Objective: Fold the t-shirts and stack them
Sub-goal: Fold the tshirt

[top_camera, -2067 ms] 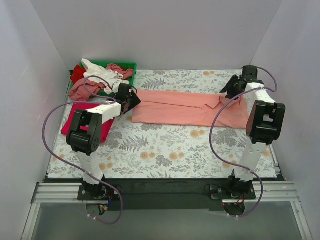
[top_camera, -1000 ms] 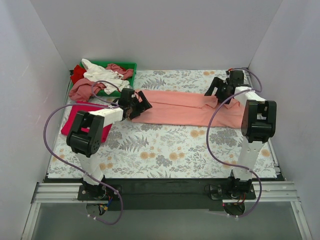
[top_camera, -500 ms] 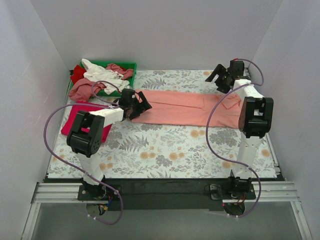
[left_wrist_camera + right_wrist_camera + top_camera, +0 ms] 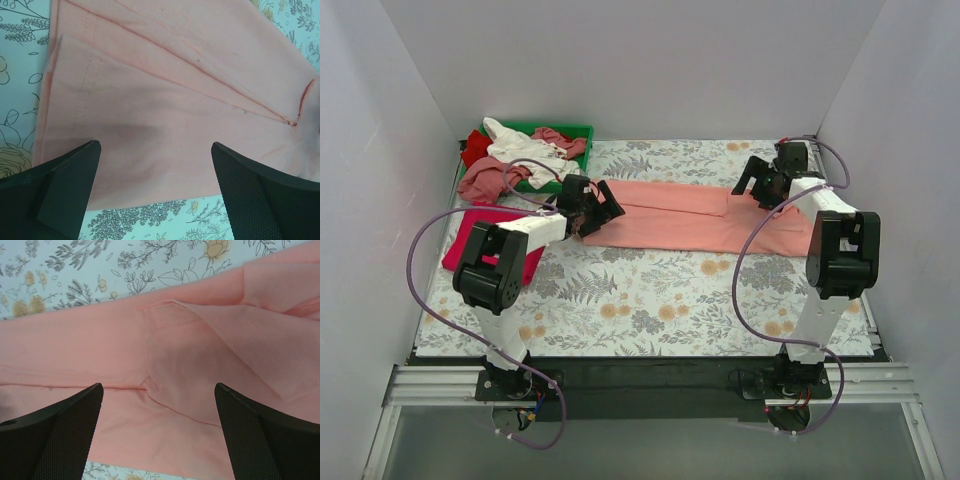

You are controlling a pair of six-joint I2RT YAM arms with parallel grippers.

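The large salmon-pink t-shirt (image 4: 690,215) lies folded into a long strip across the table's far half. My left gripper (image 4: 600,208) is open and empty just over the strip's left end; its wrist view shows the hem and fold lines (image 4: 165,100) between its spread fingers (image 4: 60,185). My right gripper (image 4: 752,180) is open and empty over the strip's right part, above the folded sleeve (image 4: 210,355). A magenta-red t-shirt (image 4: 480,235) lies folded flat at the left edge. White, dusty-rose and red tees (image 4: 520,150) are heaped in and beside the green tray.
The green plastic tray (image 4: 575,131) sits in the far left corner. A floral cloth (image 4: 650,300) covers the table. White walls enclose the left, back and right sides. Purple cables loop off both arms.
My right gripper moved a little to the left over the shirt's right part. The right sleeve now lies folded in. My left gripper moved a little to the right.
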